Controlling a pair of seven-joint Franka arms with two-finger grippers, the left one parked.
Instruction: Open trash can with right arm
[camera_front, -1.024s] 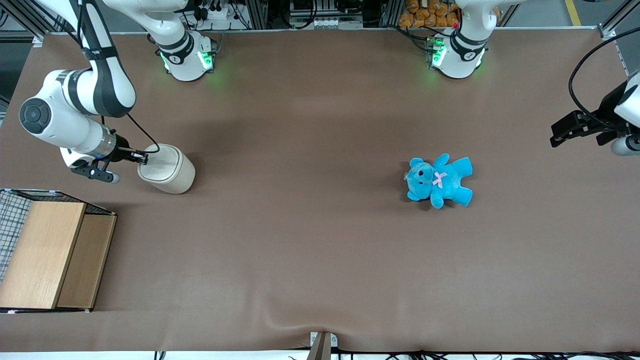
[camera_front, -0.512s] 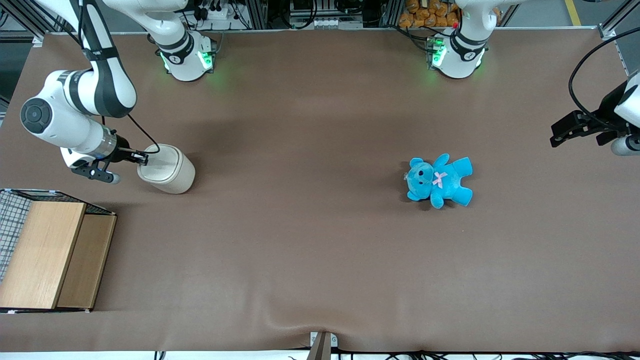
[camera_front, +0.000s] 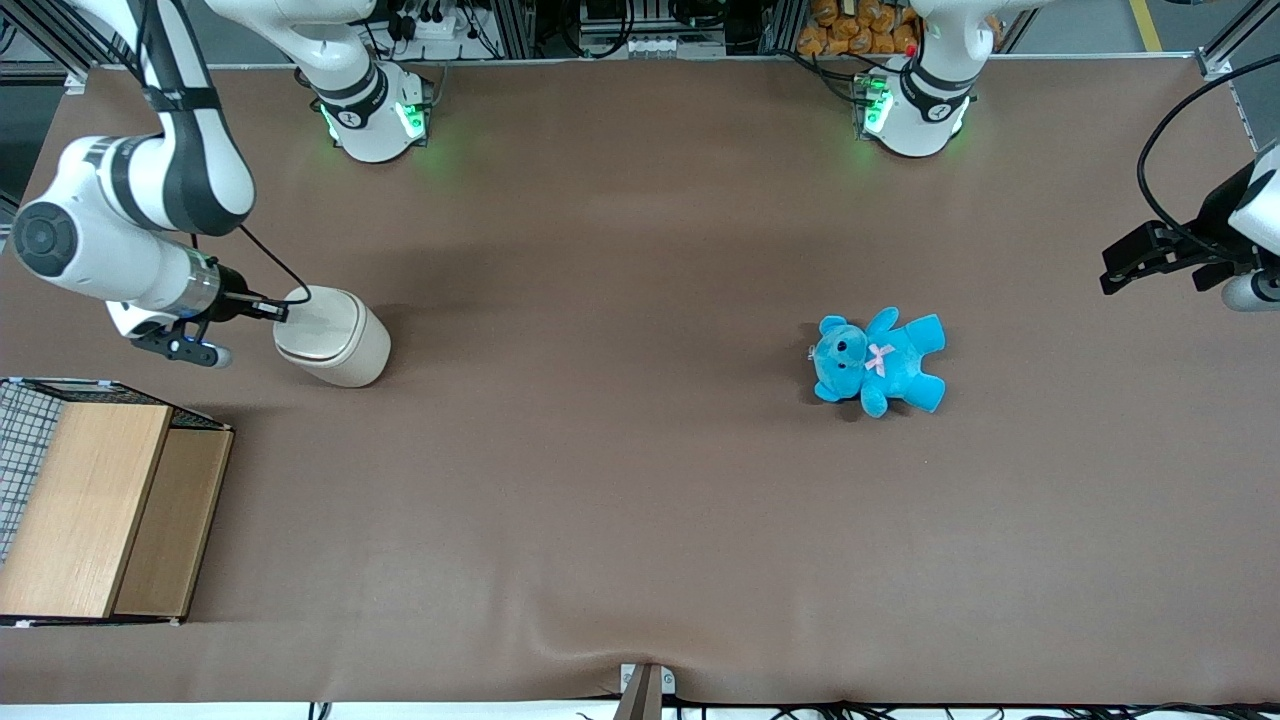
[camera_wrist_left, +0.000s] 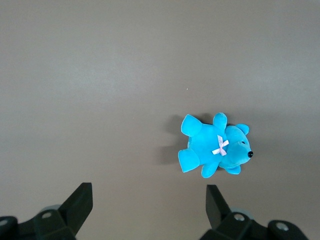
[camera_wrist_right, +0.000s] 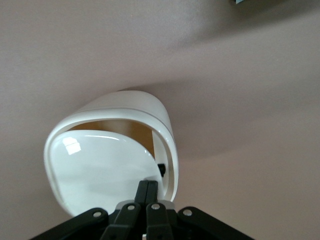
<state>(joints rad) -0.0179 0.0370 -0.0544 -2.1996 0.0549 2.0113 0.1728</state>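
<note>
The cream-beige trash can (camera_front: 345, 352) stands toward the working arm's end of the table. Its rounded-square lid (camera_front: 314, 326) faces the right arm (camera_front: 130, 250). My gripper (camera_front: 279, 312) is shut, and its tips rest on the lid's edge nearest the arm. In the right wrist view the shut fingertips (camera_wrist_right: 148, 184) press against the glossy white lid (camera_wrist_right: 100, 165). The lid is tilted inside the can's rim (camera_wrist_right: 167, 131). A gap between lid and rim shows the tan inside.
A light wooden box with a wire-mesh side (camera_front: 90, 510) stands nearer to the front camera than the can. A blue teddy bear (camera_front: 878, 361) lies toward the parked arm's end and also shows in the left wrist view (camera_wrist_left: 215, 148).
The right arm has risen a little, its tips still at the lid's edge. The lid's tilt has changed. The can has stayed in place.
</note>
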